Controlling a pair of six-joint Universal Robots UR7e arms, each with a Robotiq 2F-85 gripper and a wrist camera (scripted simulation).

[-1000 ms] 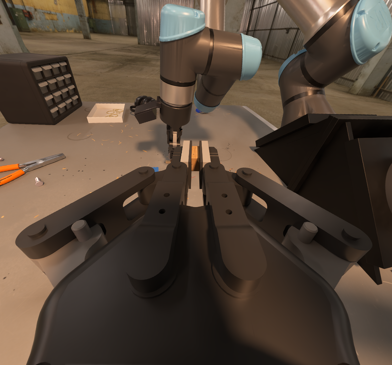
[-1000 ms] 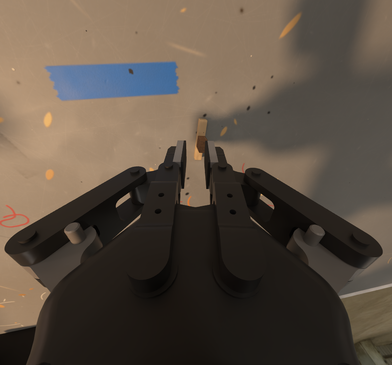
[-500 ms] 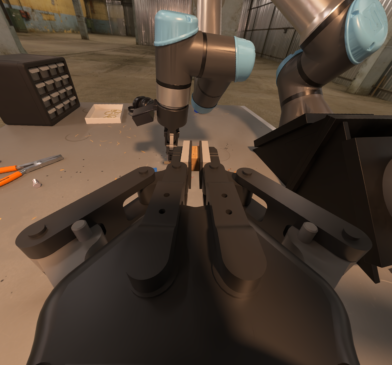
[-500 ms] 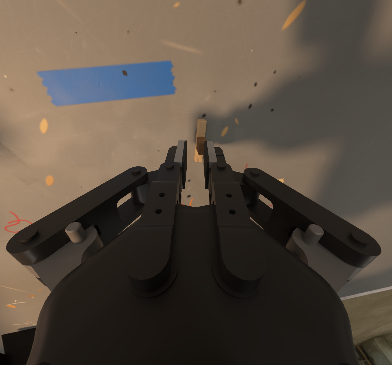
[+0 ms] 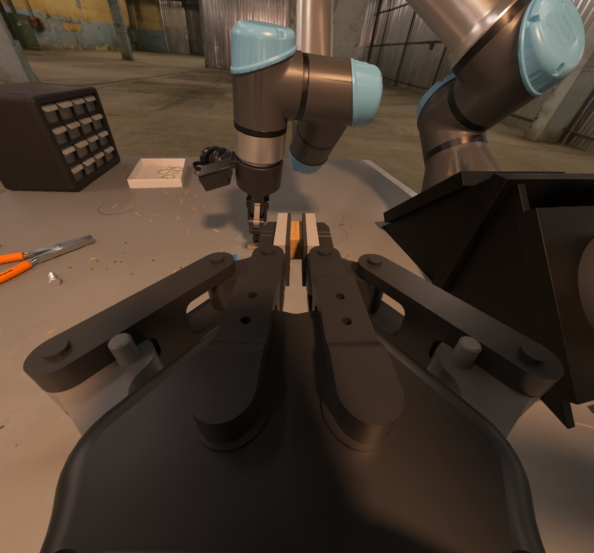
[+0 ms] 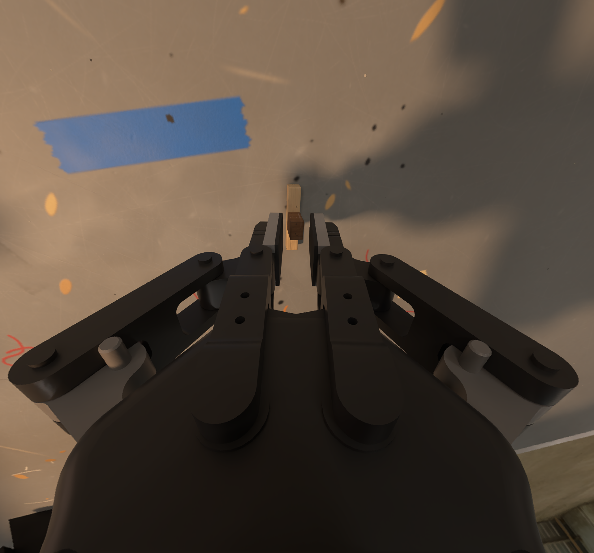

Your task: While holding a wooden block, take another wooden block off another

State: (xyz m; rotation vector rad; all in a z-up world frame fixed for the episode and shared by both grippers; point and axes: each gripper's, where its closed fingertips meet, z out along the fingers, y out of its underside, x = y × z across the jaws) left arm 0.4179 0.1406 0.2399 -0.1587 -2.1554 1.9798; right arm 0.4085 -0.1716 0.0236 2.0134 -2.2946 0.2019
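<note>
Left tool: the left tool is pinching an orange-tan wooden block between its pale pads, held above the bench.
Right tool: the right tool points straight down at the bench, its fingers set slightly apart with a narrow gap on each side of the blocks under it; in the left wrist view it hangs from its arm just beside the left tool's fingertips.
Stacked blocks: a small dark brown block sits on top of a long pale block lying flat on the bench; the dark one lies between the right tool's pads, not visibly touched.
Blue tape: a strip stuck to the bench, left of the blocks.
Bench clutter: orange-handled pliers, a bolt, a white tray, a black drawer cabinet.
</note>
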